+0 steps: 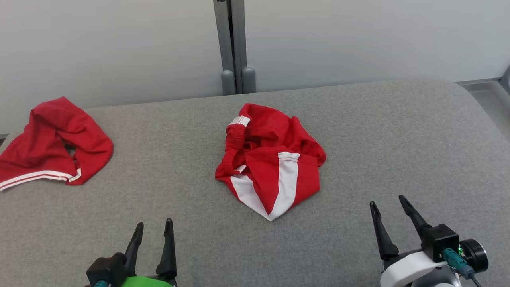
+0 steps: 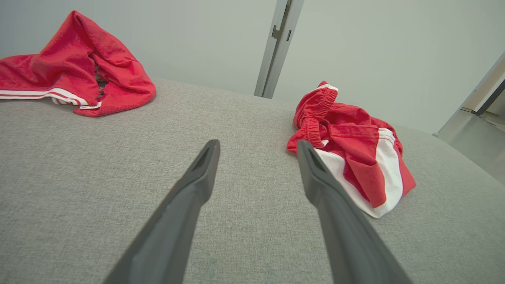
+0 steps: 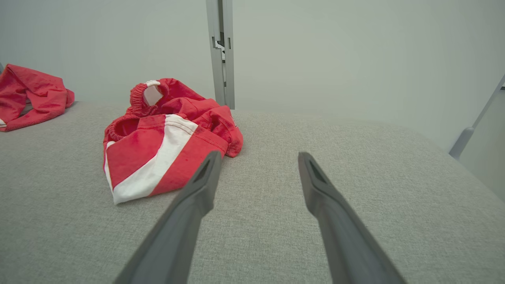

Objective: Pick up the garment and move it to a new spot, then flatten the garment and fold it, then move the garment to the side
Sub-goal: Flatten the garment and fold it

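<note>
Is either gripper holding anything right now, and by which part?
Nothing is held. The left gripper and right gripper are open, apart from the middle red garment.

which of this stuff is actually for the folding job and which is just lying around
For the job: garment, the crumpled red-and-white heap in the middle, probably the one; left gripper, open; right gripper, open.
Lying about: second red garment, far left, striped trim; grey post behind.

The garment (image 1: pixel 267 175) is red with white panels, on a grey surface (image 1: pixel 398 139).
</note>
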Motion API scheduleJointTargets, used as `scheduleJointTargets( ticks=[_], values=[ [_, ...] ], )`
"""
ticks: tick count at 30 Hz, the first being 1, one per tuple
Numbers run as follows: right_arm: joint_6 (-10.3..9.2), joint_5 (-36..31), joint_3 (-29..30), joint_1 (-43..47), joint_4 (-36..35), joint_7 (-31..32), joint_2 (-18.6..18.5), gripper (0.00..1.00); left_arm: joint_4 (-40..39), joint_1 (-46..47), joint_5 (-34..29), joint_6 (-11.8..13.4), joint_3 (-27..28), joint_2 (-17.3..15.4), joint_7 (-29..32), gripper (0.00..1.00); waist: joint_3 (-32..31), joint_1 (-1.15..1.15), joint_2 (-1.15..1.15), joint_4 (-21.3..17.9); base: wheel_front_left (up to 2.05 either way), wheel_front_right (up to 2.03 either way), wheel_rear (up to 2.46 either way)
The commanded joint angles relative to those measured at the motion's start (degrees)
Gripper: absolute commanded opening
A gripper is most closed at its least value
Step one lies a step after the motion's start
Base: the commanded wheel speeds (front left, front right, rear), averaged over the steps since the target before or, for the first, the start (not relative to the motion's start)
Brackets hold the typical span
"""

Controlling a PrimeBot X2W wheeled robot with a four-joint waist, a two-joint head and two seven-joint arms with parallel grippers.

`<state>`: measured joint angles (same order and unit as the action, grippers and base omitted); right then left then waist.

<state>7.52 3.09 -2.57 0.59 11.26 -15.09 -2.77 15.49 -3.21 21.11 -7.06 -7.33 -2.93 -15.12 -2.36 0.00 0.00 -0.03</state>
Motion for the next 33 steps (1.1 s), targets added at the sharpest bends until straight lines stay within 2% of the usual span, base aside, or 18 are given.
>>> scheduleJointTargets(
  ticks=[1, 18, 23, 27, 33],
  values=[
    [-0.06, 0.40, -0.02, -0.02, 0.29, -0.13, -0.22, 1.00, -0.15, -0.84, 0.02, -0.23, 0.06, 0.01, -0.05, 1.00, 0.03, 0.00, 0.00, -0.03, 0.00, 0.00, 0.00],
    [-0.06, 0.49, 0.27, -0.98, 0.86, -0.13, -0.22, 1.00, 0.79, 0.47, -1.23, 0.54, -0.76, 0.01, -0.05, 1.00, 0.53, 0.00, 0.00, 0.76, 0.00, 0.00, 0.00],
    [-0.06, -3.25, -2.12, -3.25, 1.65, -0.13, -0.23, 1.00, 0.79, 1.32, -1.43, 0.45, -1.12, 0.01, -0.04, 1.00, 1.40, 0.00, 0.00, 1.96, 0.00, 0.00, 0.00],
    [-0.06, -7.67, -4.64, -8.03, 4.92, -0.13, -0.22, 1.00, 0.63, 2.03, -1.28, 0.49, -1.73, 0.00, -0.05, 1.00, 2.52, 0.00, 0.00, 3.63, 0.00, 0.00, 0.00],
    [-0.07, -12.51, -9.95, -20.49, 17.12, -0.12, -1.52, 1.00, 0.41, 3.63, -0.63, 0.99, -3.04, -0.01, -0.04, 1.00, 5.57, 0.00, 0.00, 6.63, 0.00, 0.00, 0.00]
  ],
)
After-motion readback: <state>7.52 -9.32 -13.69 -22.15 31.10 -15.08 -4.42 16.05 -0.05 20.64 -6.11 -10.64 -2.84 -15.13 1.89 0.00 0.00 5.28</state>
